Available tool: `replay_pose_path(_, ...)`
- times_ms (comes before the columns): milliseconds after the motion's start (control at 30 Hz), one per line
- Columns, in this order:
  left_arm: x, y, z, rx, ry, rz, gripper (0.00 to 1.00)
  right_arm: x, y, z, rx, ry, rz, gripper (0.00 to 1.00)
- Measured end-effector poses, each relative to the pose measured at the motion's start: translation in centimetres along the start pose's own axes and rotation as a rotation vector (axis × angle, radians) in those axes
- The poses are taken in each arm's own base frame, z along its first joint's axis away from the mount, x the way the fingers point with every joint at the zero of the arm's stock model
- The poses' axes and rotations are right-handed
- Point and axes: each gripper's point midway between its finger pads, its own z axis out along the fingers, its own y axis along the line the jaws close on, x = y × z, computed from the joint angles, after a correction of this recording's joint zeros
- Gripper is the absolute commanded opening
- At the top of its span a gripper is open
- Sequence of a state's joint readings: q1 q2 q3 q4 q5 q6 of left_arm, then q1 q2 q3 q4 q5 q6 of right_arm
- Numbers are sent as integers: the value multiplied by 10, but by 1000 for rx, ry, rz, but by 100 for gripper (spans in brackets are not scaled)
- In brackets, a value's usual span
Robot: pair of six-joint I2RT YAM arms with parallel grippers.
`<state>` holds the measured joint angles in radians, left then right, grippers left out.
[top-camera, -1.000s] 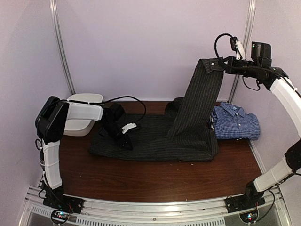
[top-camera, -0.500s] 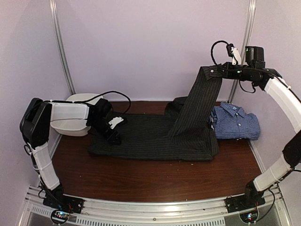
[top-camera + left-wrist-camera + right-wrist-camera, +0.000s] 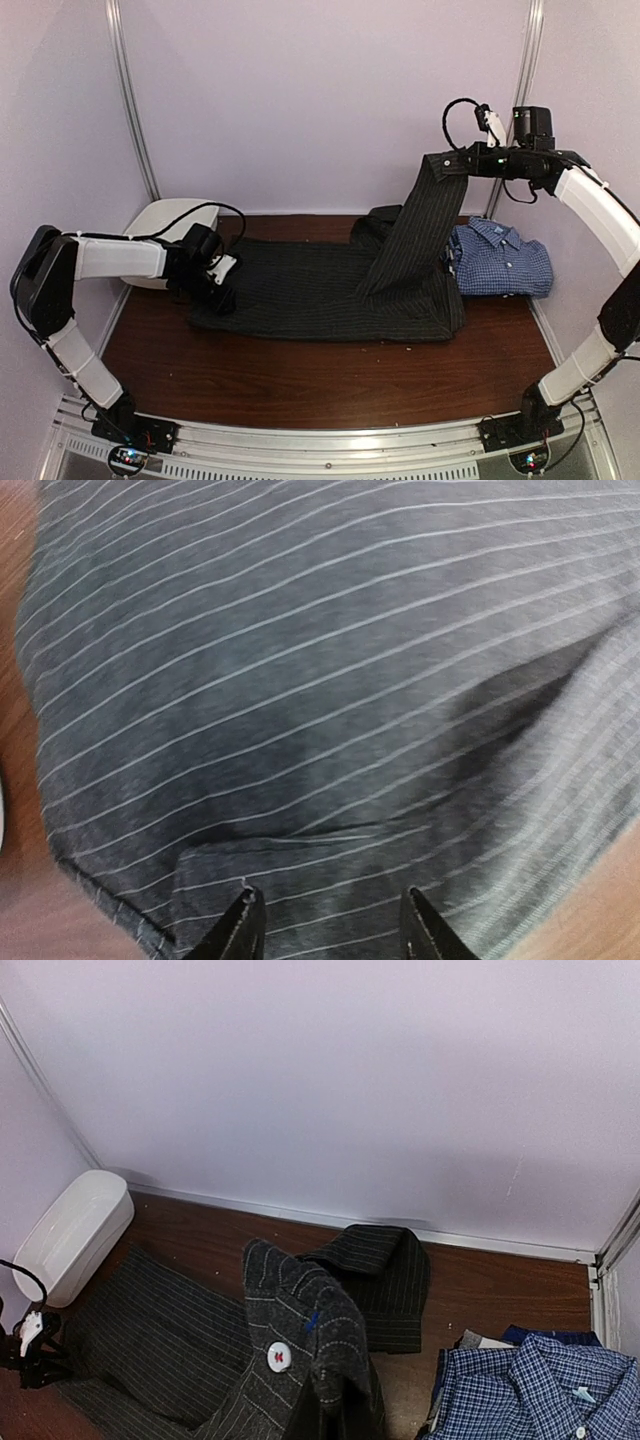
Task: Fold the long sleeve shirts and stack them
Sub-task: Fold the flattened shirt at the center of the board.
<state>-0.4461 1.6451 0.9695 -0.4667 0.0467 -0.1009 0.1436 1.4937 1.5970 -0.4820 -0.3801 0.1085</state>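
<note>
Black cloth with thin pale stripes fills nearly everything under your left gripper [image 3: 222,288] — the black pinstriped shirt [image 3: 320,290] lies spread flat on the wooden table [image 3: 330,380], and this gripper sits low over its left edge. In the left wrist view its fingers [image 3: 243,930] stand apart with nothing between them. Only striped fabric and a folded corner lie just ahead of the tips, so the hand is open and holds nothing. The white tub [image 3: 165,225] sits just behind it, towards the back wall.

Your right gripper [image 3: 438,163] is high above the table, clamped on one sleeve of the same shirt. The sleeve hangs from the grip, slanting down and towards the left arm until it meets the body of the garment. From the right wrist camera the cuff drapes over the fingers, its white button [image 3: 279,1356] facing the lens. Below this gripper and a little to its outer side lies the blue-and-white check shirt [image 3: 500,262] — folded, collar up, just beside the right edge of the black one.
</note>
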Motion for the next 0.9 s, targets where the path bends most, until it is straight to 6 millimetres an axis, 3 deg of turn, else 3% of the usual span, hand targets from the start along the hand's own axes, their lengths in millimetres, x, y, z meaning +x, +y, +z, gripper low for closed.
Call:
replay_pose_path(100, 6, 9, 4, -52, 1, -47, 47, 0, 0, 0, 0, 0, 0, 0)
replay_pose_path(267, 36, 19, 15, -143, 39, -126, 48, 0, 0, 0, 3, 0, 0, 0)
replay_pose_path(500, 40, 33, 2, -237, -70, -254, 50, 5, 10, 5, -23, 15, -4, 0)
replay_pose_path(600, 23, 35, -12, -240, -158, -297, 55, 15, 31, 10, -63, 37, -10, 0)
replay_pose_path(733, -12, 35, -46, -216, -334, -349, 79, 51, 77, 12, -146, 94, 6, 0)
replay_pose_path(900, -61, 17, -97, -68, -582, -374, 81, 102, 134, -1, -278, 121, 132, 0)
